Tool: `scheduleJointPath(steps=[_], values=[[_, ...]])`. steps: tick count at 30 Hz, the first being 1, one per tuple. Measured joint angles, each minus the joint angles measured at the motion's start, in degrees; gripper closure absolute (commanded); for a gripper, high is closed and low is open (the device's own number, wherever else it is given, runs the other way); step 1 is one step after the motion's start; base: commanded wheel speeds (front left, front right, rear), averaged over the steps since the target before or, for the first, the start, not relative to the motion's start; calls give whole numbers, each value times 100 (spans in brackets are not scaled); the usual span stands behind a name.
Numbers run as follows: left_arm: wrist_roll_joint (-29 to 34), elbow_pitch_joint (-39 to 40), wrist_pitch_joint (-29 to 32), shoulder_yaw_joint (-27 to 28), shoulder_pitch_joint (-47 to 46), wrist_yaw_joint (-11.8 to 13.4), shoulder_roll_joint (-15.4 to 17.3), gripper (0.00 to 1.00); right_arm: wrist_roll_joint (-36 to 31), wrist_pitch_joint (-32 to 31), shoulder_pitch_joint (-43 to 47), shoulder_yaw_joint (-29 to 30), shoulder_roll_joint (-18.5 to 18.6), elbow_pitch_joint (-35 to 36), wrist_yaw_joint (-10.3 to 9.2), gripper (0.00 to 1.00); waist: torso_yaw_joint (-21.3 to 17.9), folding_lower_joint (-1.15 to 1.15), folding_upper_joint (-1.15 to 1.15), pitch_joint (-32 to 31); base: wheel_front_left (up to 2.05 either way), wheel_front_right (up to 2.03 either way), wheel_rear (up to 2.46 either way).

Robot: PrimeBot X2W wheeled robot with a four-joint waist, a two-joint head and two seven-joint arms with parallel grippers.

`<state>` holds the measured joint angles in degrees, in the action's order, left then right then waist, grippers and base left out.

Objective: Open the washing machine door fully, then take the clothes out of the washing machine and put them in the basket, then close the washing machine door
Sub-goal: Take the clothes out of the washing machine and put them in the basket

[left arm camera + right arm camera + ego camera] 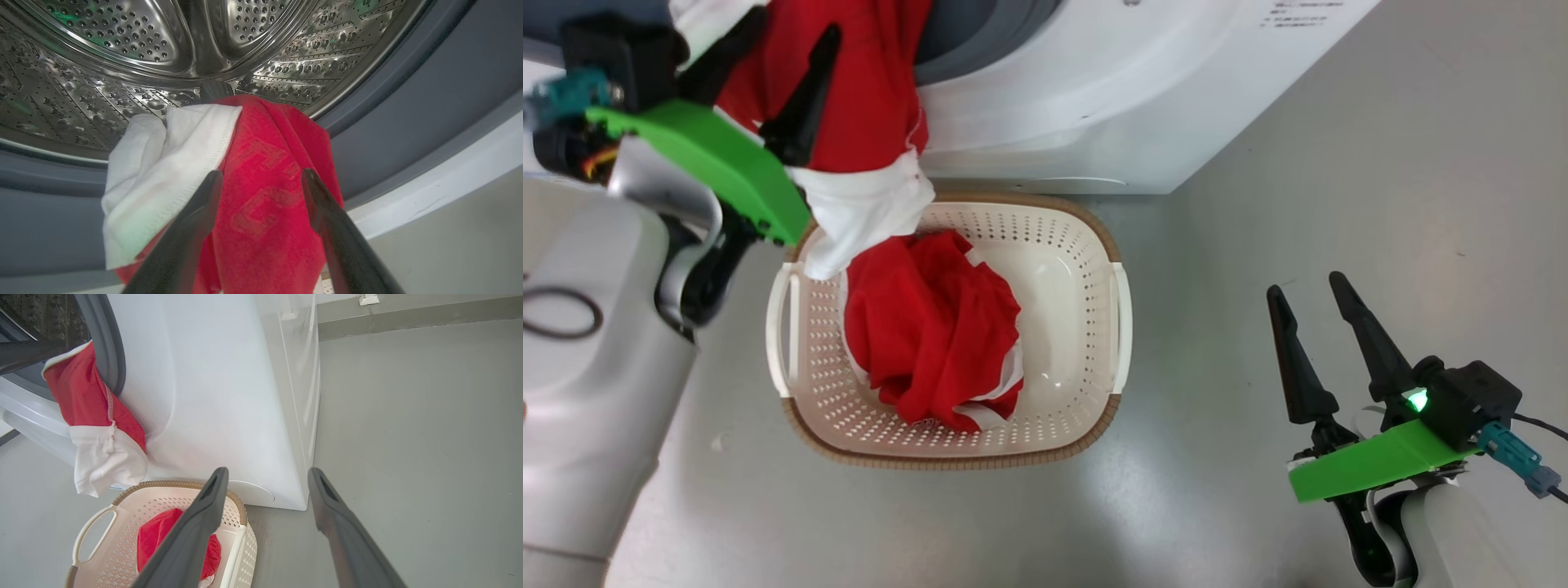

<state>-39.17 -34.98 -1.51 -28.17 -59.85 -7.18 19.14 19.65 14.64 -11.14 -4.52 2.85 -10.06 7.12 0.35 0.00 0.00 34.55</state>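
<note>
The only writing we find is small grey print (1298,16) on the washing machine (1094,98), too small to read, and blocky tone-on-tone letter shapes (261,204) pressed into the red garment (278,143), which we cannot make into a word. That garment hangs at the machine's mouth, in front of the steel drum (122,41). Its white band (866,212) droops onto the far left corner of the basket (1029,204) and hides the rim there. The left gripper (799,23) has its fingers spread with the cloth across them; what pinches it we cannot make out. A second red garment (931,327) lies crumpled in the basket and covers most of its bottom. The right gripper (1305,283) hovers over the floor (1339,163) well right of the basket, fingers apart and empty. The frame's top edge cuts off the machine's opening.
</note>
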Motion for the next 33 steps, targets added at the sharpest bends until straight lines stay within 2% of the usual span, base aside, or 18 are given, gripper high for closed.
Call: scheduleJointPath(steps=[9,19,20,21,22,23,33], values=[[-558,-918,201,-824,-745,0,91,0,64,0,-104,-193,3,-8,0,0,-201,0,0,100,0,0,0],[-882,-1586,22,-1517,-1105,0,155,0,148,0,-104,-271,3,-7,0,0,-380,0,0,133,0,0,0],[-890,-1640,-31,-1580,-1131,0,162,30,151,0,-104,-275,3,-5,0,0,-390,0,0,130,0,0,0],[-925,-1691,-71,-1650,-1159,0,163,65,151,0,-104,-276,4,-5,0,0,-395,0,0,124,0,0,0],[-955,-1734,-111,-1708,-1180,0,162,91,151,0,-104,-275,3,-3,0,0,-398,0,0,116,0,0,0],[-972,-1773,-160,-1772,-1201,0,163,100,152,0,-104,-274,3,-1,0,0,-400,0,0,109,0,0,0],[-1386,-2011,-738,-2164,-1264,0,121,100,151,0,-104,-233,3,4,0,0,-315,0,0,53,0,0,0]])
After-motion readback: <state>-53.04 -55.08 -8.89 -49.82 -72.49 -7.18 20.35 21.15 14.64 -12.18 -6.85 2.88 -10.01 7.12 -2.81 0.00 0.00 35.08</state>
